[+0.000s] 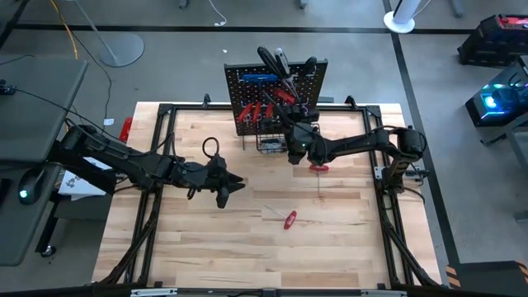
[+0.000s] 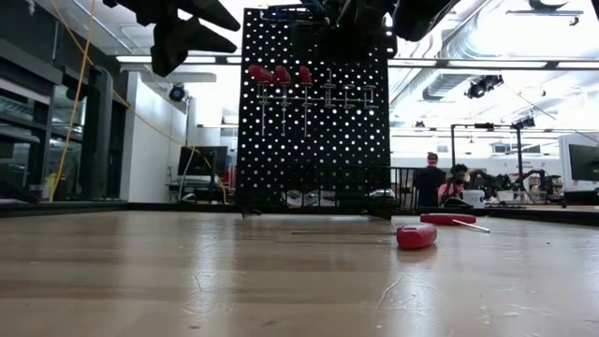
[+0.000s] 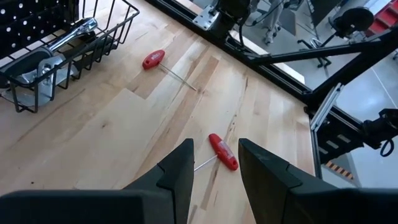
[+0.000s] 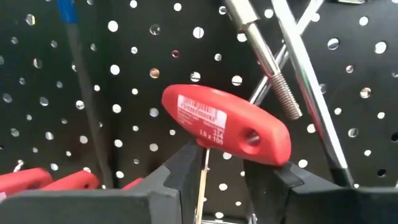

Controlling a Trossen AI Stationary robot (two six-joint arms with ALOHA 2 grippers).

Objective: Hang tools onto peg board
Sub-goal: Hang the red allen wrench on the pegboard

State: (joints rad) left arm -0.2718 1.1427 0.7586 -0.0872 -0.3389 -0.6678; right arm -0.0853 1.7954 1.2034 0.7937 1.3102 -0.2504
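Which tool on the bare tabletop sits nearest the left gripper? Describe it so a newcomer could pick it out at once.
Start at the upright black peg board at the table's far edge, then come forward across the wooden table. Two red T-handle keys lie loose there; the one meant lies in the middle of the table. The other red key lies closer to the board, under the right arm.

Robotics lab: framed wooden table (image 1: 247,239), other rigs (image 2: 524,178), people (image 2: 442,184) in bg.

Beyond the wooden table (image 1: 206,239): grey floor, a yellow cable (image 1: 66,33), a white fan base (image 1: 402,23). Far behind, two people (image 2: 442,184) near monitors.
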